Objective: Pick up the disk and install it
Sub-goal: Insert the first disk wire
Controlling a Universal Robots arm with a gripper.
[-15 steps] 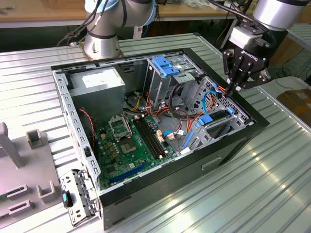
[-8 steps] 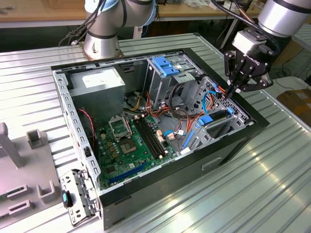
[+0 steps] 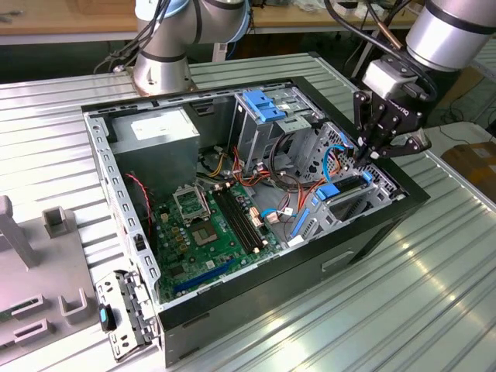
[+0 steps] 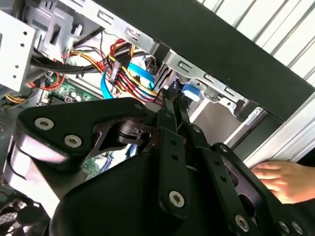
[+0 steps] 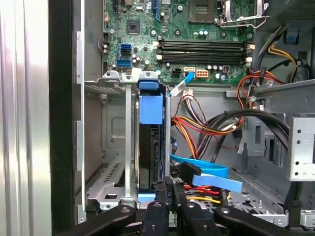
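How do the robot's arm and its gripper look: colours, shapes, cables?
The arm is a thick silver-grey tube with a darker band, and black cables run beside it. A pale grey block sits at its wrist. The gripper is matt black, made of flat linked bars with silver screw heads, tapering to thin fingers.

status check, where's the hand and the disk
Hand down at drive cage, fingers together at disk's edge. Disk on edge in cage slot, blue rails showing. Cables bunched beside it; a person's hand near case.
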